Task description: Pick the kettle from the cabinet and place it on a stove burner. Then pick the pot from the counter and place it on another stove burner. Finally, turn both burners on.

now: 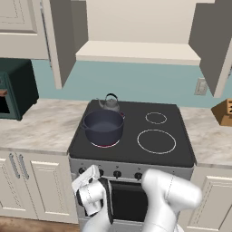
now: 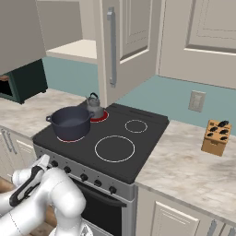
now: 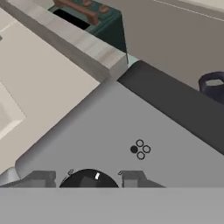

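The small grey kettle (image 1: 108, 103) (image 2: 94, 106) stands on the back left stove burner, which glows red. In front of it the wide navy pot (image 1: 103, 126) (image 2: 70, 122) (image 3: 212, 85) sits on the front left burner, a red rim showing under it. The two right burners (image 1: 156, 141) (image 2: 115, 148) are bare white rings. My gripper (image 1: 83, 177) (image 2: 42, 164) (image 3: 89, 179) is low at the stove's front panel, its fingertips (image 3: 43, 178) hugging both sides of the leftmost black knob (image 3: 89, 183). The cabinet (image 1: 136, 50) above stands open, its shelf bare.
A dark teal oven (image 1: 16, 90) (image 2: 23, 83) sits on the counter (image 1: 41, 127) at the left. A wooden knife block (image 1: 224, 112) (image 2: 216, 137) stands on the right counter, below a wall outlet (image 1: 200, 86). The open cabinet doors (image 2: 124, 41) hang over the stove.
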Robot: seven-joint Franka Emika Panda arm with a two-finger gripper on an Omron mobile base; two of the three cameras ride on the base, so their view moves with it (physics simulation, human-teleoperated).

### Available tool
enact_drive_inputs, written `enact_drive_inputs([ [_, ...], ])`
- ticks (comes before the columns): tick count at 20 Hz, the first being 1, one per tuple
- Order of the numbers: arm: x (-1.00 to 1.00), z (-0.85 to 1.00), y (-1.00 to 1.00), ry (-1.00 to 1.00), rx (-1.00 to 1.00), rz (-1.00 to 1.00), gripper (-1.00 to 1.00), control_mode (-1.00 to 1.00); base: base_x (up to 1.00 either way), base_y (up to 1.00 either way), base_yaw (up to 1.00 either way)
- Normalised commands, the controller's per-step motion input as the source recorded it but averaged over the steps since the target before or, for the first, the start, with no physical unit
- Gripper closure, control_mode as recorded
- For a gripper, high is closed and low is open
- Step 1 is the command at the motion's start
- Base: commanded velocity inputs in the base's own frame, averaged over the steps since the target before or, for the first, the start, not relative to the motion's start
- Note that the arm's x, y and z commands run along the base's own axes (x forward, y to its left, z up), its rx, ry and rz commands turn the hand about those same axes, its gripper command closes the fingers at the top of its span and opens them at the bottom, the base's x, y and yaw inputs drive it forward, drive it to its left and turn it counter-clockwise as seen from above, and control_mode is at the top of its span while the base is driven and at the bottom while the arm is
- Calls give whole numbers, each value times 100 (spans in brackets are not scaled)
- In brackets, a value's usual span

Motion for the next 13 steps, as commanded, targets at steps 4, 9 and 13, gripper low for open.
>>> enact_drive_inputs([
  [4,-17,0,12,8,-27,-3,100,-100,0,0,0],
  [9,-18,0,16,7,-27,-3,100,-100,0,0,0],
  [13,-19,0,20,3,-25,-3,100,-100,0,0,0],
])
